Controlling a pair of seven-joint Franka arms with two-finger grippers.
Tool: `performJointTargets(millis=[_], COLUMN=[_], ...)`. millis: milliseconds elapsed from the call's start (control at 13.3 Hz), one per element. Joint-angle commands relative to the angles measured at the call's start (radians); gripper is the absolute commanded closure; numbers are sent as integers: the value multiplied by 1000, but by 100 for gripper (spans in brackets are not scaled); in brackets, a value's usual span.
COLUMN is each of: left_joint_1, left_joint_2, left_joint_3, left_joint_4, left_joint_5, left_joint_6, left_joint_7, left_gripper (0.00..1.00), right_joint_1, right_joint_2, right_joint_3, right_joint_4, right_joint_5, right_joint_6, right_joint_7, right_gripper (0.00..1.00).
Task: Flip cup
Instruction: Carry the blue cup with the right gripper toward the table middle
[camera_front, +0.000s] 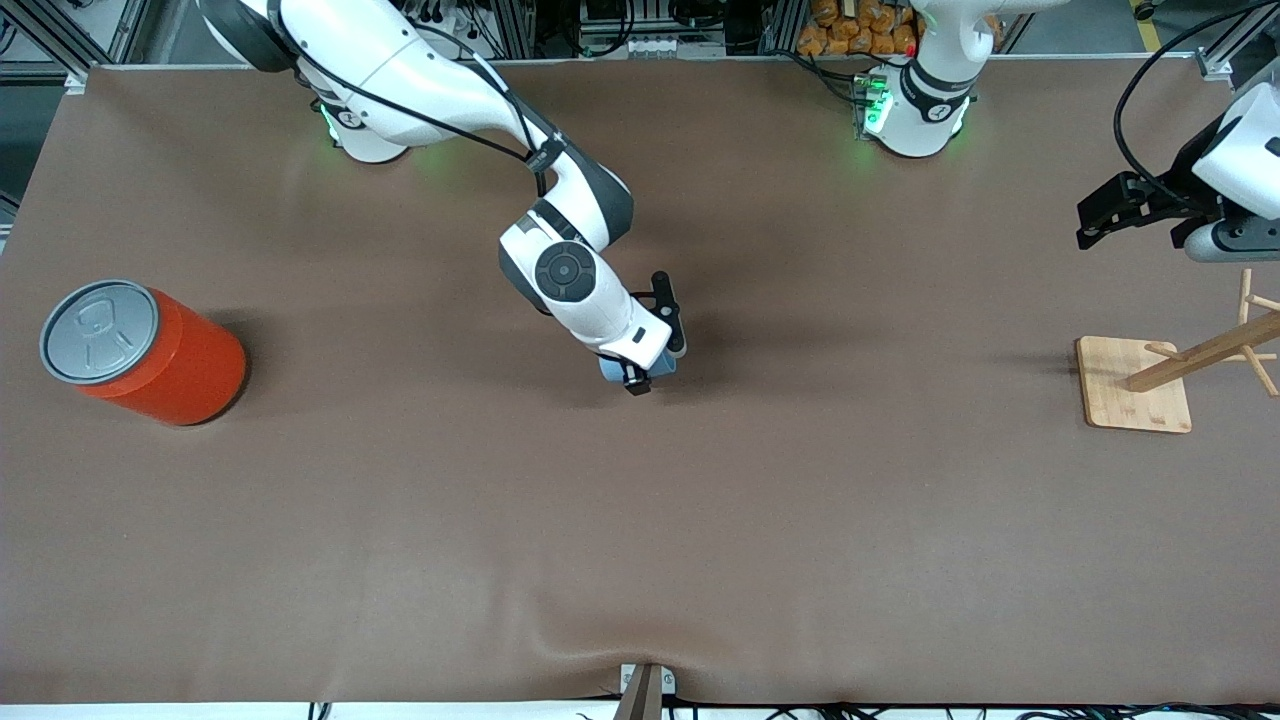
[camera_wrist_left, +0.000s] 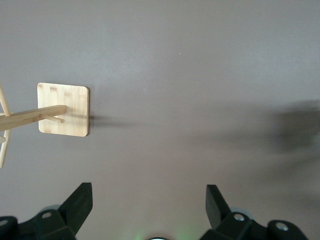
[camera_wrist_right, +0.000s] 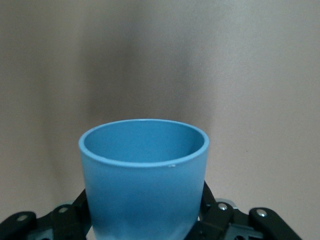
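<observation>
The light-blue cup (camera_front: 611, 371) is at the middle of the table, mostly hidden under my right gripper (camera_front: 640, 376). In the right wrist view the cup (camera_wrist_right: 145, 175) fills the space between the black fingers (camera_wrist_right: 212, 207), with its open mouth and darker blue inside showing. My right gripper (camera_wrist_right: 145, 202) is shut on the cup's sides. I cannot tell whether the cup touches the table. My left gripper (camera_front: 1098, 215) is open and empty, waiting over the left arm's end of the table; it also shows in the left wrist view (camera_wrist_left: 148, 192).
A large orange can (camera_front: 150, 352) with a grey lid stands at the right arm's end of the table. A wooden rack on a square base (camera_front: 1135, 388) stands at the left arm's end, under the left gripper; it also shows in the left wrist view (camera_wrist_left: 64, 109).
</observation>
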Motion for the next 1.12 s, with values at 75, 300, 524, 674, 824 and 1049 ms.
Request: performJointTargets(millis=[75, 300, 524, 674, 824, 1049], left_joint_1=[10, 25, 27, 27, 27, 25], left_joint_2=[-4, -4, -3, -3, -1, 0], left_joint_3=[-4, -4, -4, -4, -4, -4], left_joint_4=[5, 6, 9, 8, 9, 11], left_joint_5=[2, 2, 0, 2, 0, 0], left_joint_6=[-13, -13, -13, -12, -10, -10], left_joint_7=[24, 50, 55, 54, 55, 54], left_gripper=[0, 0, 0, 0, 0, 0], right_joint_1=[36, 42, 39, 33, 24, 24], right_joint_2=[45, 48, 46, 40, 34, 5], right_joint_3=[-36, -43, -43, -41, -40, -37], right_joint_4=[11, 7, 8, 11, 11, 11], right_joint_5=[-20, -19, -19, -8, -2, -2], right_joint_6=[78, 96, 95, 84, 76, -15], right_joint_7=[-31, -29, -31, -26, 0, 96], right_gripper=[88, 44, 0, 0, 0, 0])
